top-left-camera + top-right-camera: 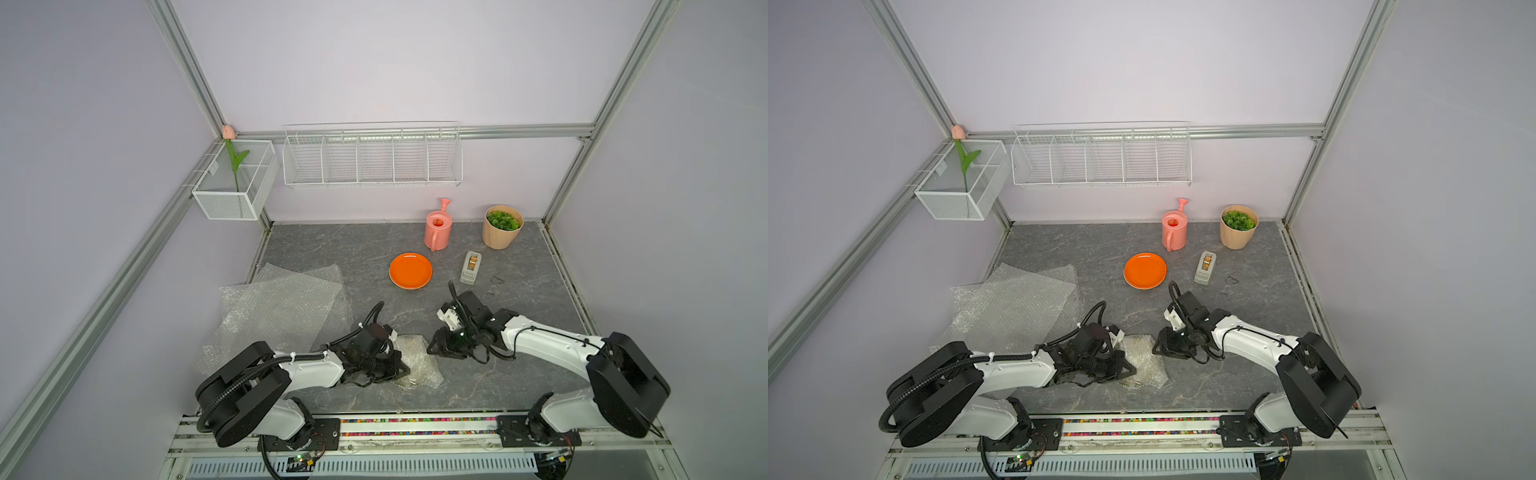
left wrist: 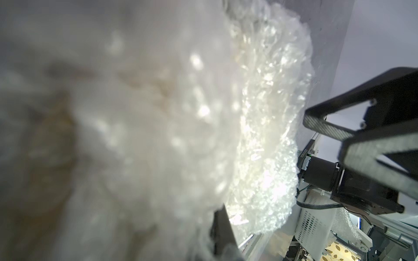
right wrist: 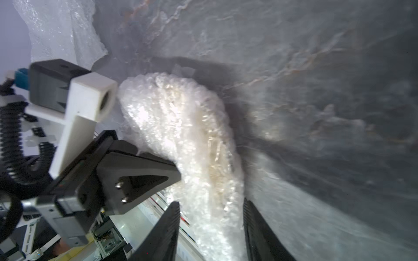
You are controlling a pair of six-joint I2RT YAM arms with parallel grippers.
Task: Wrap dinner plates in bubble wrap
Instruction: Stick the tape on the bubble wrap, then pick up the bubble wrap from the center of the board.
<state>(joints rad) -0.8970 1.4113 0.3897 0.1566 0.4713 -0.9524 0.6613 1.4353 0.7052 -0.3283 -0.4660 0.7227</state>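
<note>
— Well, in a top view, which step is in hand?
— Closing a parcel, I'd judge. The crumpled, whitish bubble wrap bundle (image 1: 419, 368) lies on the grey marbled worktop (image 1: 519, 299). The left pincer (image 1: 395, 368) is clamped on its edge, and the right pincer (image 1: 436, 348) is just beside it. The plain orange round plate (image 1: 410, 270) lies bare, well apart.
— Left wrist?
— Blurred wrap, with something yellowish inside.
— Right wrist?
— Its jaws stand apart astride the bundle's end, gripping nothing. The next move probably calls for a tuck.
</note>
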